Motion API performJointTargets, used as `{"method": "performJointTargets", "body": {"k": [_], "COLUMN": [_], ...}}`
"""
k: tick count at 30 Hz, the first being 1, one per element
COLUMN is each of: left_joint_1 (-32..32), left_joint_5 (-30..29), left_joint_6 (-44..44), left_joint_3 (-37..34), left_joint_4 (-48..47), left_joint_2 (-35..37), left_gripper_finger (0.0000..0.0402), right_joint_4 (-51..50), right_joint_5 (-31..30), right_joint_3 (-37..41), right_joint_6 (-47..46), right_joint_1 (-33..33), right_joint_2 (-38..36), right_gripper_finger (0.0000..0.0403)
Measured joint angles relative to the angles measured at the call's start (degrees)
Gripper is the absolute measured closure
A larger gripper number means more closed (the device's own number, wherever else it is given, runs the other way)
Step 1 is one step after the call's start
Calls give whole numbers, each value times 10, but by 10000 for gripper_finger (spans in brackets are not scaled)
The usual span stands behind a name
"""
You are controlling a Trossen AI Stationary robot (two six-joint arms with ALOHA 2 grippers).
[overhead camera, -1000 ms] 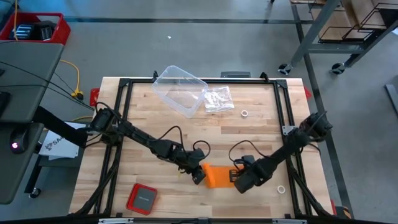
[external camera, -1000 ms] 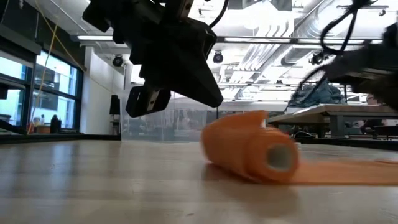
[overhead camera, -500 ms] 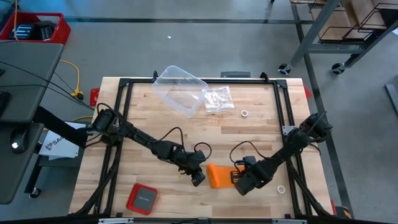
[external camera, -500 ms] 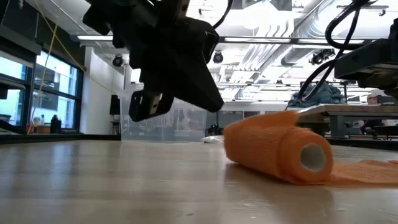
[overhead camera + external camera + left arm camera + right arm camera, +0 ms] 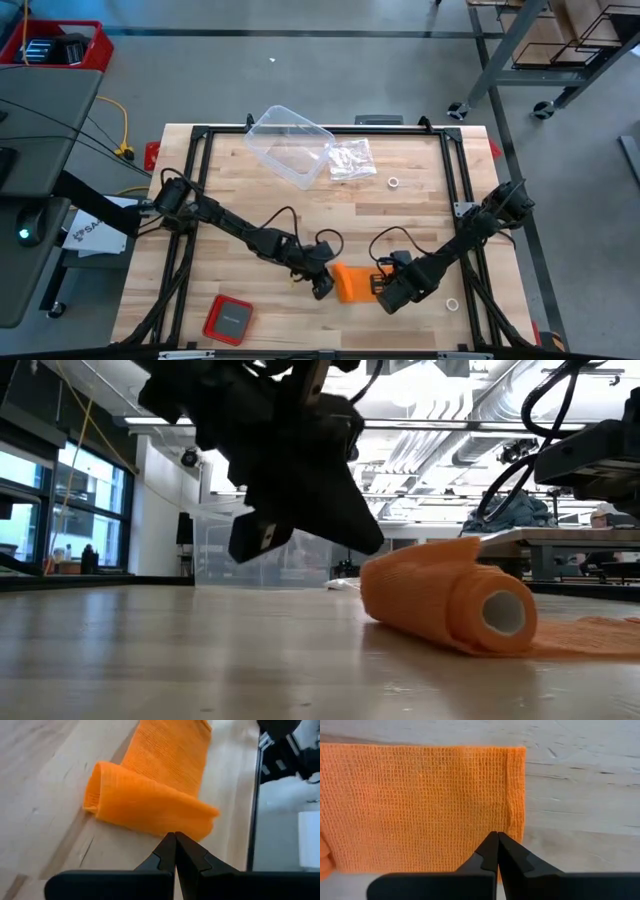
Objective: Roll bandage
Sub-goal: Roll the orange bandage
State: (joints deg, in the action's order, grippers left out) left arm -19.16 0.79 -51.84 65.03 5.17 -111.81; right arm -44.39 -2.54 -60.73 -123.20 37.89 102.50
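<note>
Lying near the front edge of the pale wooden surface (image 5: 400, 205), the bright orange soft fabric bandage (image 5: 352, 282) is partly rolled, its flat tail stretching right. The left end effector (image 5: 321, 288), fingers together, sits just left of the roll; the right end effector (image 5: 381, 290), fingers together, hovers at the tail's end.

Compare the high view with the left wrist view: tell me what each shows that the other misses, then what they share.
Only the high view shows the clear plastic container, the crinkled bag, the red case and the right gripper at the bandage's flat end. Only the left wrist view shows the hollow, loosely wound roll end and the left gripper shut. Both show the orange bandage on the wooden table.
</note>
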Motion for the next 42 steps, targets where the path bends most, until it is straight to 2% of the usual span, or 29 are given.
{"method": "performJointTargets", "body": {"k": [13, 23, 32, 37, 42], "left_joint_1": [-4, -3, -1, 0, 0], "left_joint_5": [-14, -14, -35, -17, -55], "left_joint_6": [143, 183, 193, 168, 255], "left_joint_3": [158, 217, 235, 233, 230], "left_joint_4": [-153, -163, -116, -148, -196], "left_joint_2": [-78, -115, -123, -129, -64], "left_gripper_finger": [401, 401, 401, 401, 401], "right_joint_4": [3, 11, 21, -10, -80], "right_joint_5": [-3, -3, -6, -28, -68], "right_joint_3": [0, -1, -9, -43, -98], "right_joint_6": [0, 0, 0, 0, 6], "right_joint_1": [0, 0, 0, 2, 6], "right_joint_2": [0, 0, -1, -2, -3], "right_gripper_finger": [403, 403, 403, 403, 403]}}
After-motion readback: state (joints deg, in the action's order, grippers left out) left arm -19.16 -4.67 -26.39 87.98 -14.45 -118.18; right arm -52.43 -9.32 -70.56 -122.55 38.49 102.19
